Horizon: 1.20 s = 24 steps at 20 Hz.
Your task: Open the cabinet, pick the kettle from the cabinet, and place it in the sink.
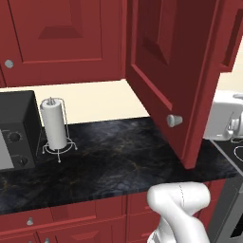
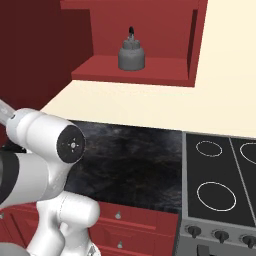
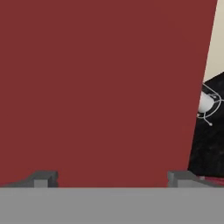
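Note:
The cabinet door [image 1: 175,71] stands swung open over the counter, its round silver knob [image 1: 174,120] facing left. Inside the open cabinet [image 2: 145,70] the grey kettle [image 2: 131,54] sits upright on the red shelf, its arched handle on top. In the hand view my gripper [image 3: 113,179] is open, its fingertips [image 3: 43,178] spread wide and nothing between them. It faces the flat red door panel [image 3: 100,87] from close by. Part of the white paper towel roll shows past the door's right edge. The sink is out of view.
A paper towel holder [image 1: 56,126] and a black microwave [image 1: 16,130] stand on the dark marble counter [image 1: 118,156] at the left. A stovetop [image 2: 220,175] with ring burners lies to the right. Red drawers [image 2: 130,220] run below the counter.

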Tool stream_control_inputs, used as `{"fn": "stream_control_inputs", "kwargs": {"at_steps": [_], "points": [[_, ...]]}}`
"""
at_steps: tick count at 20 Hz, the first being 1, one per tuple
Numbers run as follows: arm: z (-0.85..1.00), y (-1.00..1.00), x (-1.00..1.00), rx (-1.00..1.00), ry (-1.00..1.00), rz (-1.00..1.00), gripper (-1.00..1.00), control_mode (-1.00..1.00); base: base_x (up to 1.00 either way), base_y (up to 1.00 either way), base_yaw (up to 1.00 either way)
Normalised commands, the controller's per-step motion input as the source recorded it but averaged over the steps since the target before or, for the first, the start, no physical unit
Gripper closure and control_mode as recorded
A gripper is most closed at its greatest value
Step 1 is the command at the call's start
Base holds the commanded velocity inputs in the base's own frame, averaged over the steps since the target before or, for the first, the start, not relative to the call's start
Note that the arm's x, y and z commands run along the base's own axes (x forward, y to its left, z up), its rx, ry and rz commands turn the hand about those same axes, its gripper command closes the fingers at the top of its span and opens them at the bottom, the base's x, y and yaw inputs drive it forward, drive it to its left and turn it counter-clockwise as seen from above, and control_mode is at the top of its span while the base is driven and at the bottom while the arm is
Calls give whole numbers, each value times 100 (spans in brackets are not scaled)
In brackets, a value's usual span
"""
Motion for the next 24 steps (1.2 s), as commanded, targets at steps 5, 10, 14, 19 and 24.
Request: {"fn": "stream_control_inputs", "kwargs": {"at_steps": [5, 10, 14, 19, 24], "points": [[-6, 42, 0, 0, 1, 0, -100, -100, 0, 0, 0], [-6, 43, 0, 0, 3, 0, -100, -100, 0, 0, 0], [-5, 43, 0, 0, 2, 0, -100, -100, 0, 0, 0], [-7, 29, 0, 0, 5, 0, -100, -100, 0, 0, 0], [-8, -21, 11, -6, 4, 0, -100, -100, 0, 0, 0]]}}
